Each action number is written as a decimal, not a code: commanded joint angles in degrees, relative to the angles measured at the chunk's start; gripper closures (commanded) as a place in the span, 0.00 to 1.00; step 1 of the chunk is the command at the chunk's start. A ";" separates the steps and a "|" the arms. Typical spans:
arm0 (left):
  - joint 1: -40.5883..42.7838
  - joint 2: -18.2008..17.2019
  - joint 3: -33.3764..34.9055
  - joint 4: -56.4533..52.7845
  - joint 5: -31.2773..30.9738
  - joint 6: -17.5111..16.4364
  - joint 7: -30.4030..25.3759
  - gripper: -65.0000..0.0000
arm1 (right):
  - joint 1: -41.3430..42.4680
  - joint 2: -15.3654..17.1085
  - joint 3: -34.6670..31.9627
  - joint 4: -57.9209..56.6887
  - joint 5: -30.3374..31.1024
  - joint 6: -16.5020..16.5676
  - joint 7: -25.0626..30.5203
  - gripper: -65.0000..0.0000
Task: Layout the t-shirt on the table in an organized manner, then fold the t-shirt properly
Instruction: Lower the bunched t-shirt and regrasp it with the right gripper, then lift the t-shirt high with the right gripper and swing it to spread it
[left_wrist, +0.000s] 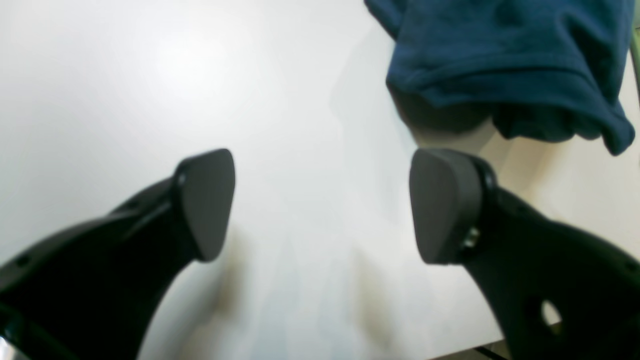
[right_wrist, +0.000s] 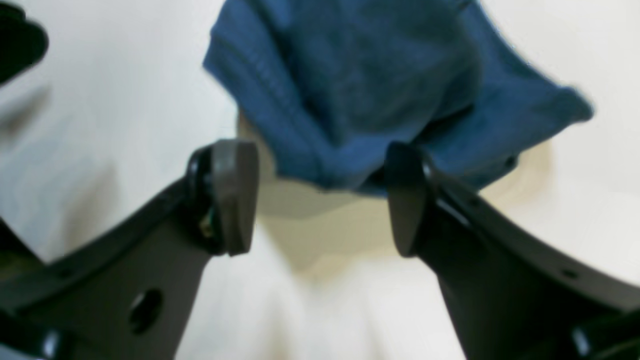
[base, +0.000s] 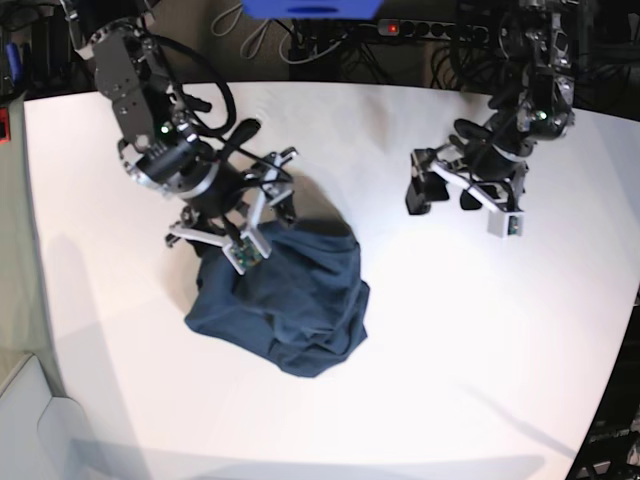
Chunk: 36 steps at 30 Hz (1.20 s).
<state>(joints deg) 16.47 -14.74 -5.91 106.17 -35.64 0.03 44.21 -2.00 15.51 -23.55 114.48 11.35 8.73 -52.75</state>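
Right gripper (right_wrist: 320, 200) jaws spread, t-shirt (base: 285, 300) hem beyond them | left gripper (left_wrist: 320, 205) spread over bare surface (base: 480, 330), farther | we favour right.

The right pincer (right_wrist: 320, 197) stood with its jaws spread wide above the white worktop (right_wrist: 125, 115). A bunched fold of the navy-blue t-shirt (right_wrist: 360, 85) hung just beyond the fingertips (right_wrist: 235, 195), its hem brushing neither pad.

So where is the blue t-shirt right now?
In the base view the t-shirt lies crumpled on the white table, left of centre, right beneath the right gripper.
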 joint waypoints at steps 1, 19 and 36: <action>-0.34 -0.33 -0.20 0.95 -0.63 0.10 -0.73 0.18 | 0.55 0.10 0.30 0.73 0.03 -0.16 1.19 0.38; -0.25 -0.33 -0.20 0.86 -0.63 0.10 -0.73 0.18 | 1.78 -0.78 -0.05 -7.53 0.03 -0.16 6.47 0.38; -0.34 -0.33 -0.20 0.95 -0.63 0.10 -1.00 0.18 | 7.49 -0.52 0.39 0.56 -0.06 -0.34 5.85 1.00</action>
<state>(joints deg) 16.47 -14.74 -5.89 106.17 -35.64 0.03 44.36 3.88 14.74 -23.49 113.84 11.31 8.58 -48.93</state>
